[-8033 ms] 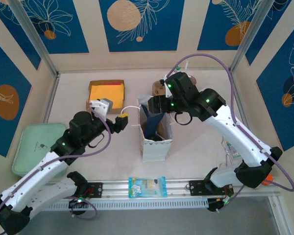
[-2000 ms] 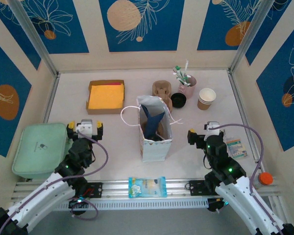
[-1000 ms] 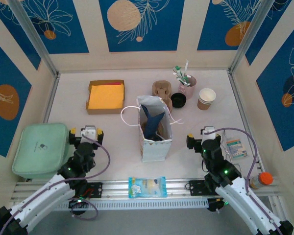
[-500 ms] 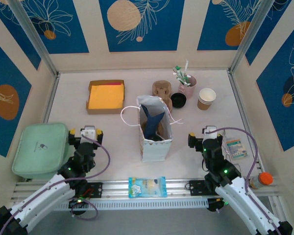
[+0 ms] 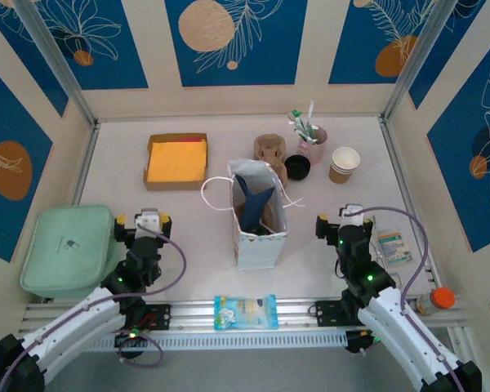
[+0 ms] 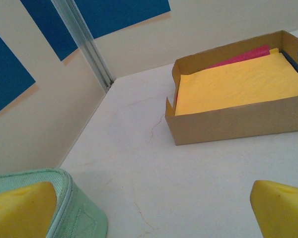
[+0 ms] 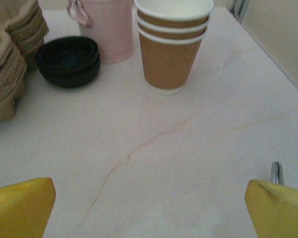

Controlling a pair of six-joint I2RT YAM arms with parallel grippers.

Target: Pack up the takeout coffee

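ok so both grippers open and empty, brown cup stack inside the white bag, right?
No. The brown cup stack stands on the table beside the pink cup, outside the white bag, as the top view shows. The left gripper and right gripper are open and empty.

No print on the blue packet (image 5: 245, 311) or green case (image 5: 65, 249) is legible.

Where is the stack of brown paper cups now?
Top view: the stack of brown cups stands far right on the table, beside the pink cup.
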